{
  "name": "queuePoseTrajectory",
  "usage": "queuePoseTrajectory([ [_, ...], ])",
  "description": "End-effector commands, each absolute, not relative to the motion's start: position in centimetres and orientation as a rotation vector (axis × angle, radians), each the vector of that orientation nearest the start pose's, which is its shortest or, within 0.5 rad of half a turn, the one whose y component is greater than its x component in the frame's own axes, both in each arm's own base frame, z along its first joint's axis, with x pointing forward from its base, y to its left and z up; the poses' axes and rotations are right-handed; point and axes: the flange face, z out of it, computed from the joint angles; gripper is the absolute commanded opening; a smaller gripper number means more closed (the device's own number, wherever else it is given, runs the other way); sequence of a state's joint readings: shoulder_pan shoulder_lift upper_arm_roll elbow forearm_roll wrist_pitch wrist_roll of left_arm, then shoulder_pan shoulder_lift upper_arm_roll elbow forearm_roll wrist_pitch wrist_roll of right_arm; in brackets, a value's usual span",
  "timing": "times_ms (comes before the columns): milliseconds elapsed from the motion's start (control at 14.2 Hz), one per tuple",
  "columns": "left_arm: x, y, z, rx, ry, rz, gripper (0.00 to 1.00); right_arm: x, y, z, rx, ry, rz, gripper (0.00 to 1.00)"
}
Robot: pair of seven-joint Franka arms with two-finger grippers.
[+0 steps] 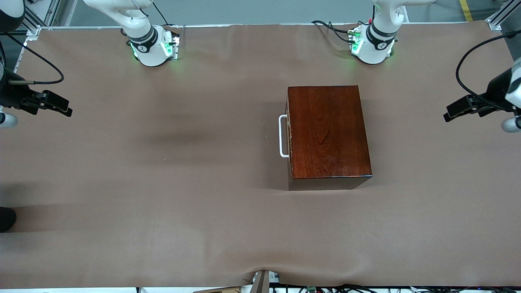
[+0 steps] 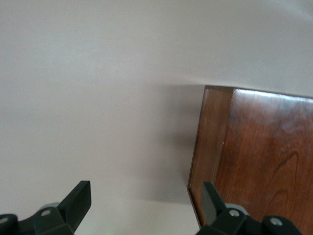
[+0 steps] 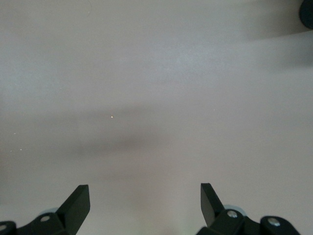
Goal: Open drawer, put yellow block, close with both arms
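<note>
The dark mahogany box [image 1: 327, 132] stands on the table nearer the left arm's base. Its drawer [image 1: 289, 138] is shut, and the white U-shaped handle [image 1: 283, 136] faces the right arm's end of the table. The yellow block is out of view. My left gripper [image 1: 456, 110] hangs open over the left arm's end of the table. In the left wrist view that gripper [image 2: 145, 191] holds nothing, and a corner of the box [image 2: 259, 161] shows beside one finger [image 2: 210, 196]. My right gripper [image 1: 61, 106] hangs open and empty [image 3: 145, 192] over the right arm's end.
A brown cover [image 1: 163, 183] spreads over the whole table. Cables [image 1: 333, 289] and a small fixture [image 1: 262, 280] line the edge nearest the front camera. A dark object [image 1: 6, 219] pokes in at the right arm's end. Both arm bases [image 1: 152, 47] [image 1: 372, 44] stand along the edge farthest from the front camera.
</note>
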State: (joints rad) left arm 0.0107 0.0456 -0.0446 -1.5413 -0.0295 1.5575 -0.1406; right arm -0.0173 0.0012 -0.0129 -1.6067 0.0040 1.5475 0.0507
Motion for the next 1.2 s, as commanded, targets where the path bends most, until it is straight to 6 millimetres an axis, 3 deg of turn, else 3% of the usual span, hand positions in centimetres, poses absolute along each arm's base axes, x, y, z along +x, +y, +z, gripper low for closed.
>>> queuePoseTrajectory([
  [0, 55.0, -4.7, 61.9, -3.087, 0.071, 0.075, 1.0, 54.7, -1.8, 60.8, -3.116, 0.153, 0.084, 1.0],
  [211, 54.2, -5.8, 62.6, -3.077, 0.212, 0.114, 1.0, 54.6, -1.7, 60.9, -3.116, 0.151, 0.082, 1.0],
  [914, 54.5, -4.9, 63.4, -3.105, 0.127, 0.033, 1.0, 54.6, -1.7, 60.9, -3.116, 0.151, 0.084, 1.0],
  [1125, 55.0, -4.9, 62.6, -3.105, 0.099, 0.042, 1.0, 54.6, -1.7, 60.9, -3.116, 0.151, 0.084, 1.0],
])
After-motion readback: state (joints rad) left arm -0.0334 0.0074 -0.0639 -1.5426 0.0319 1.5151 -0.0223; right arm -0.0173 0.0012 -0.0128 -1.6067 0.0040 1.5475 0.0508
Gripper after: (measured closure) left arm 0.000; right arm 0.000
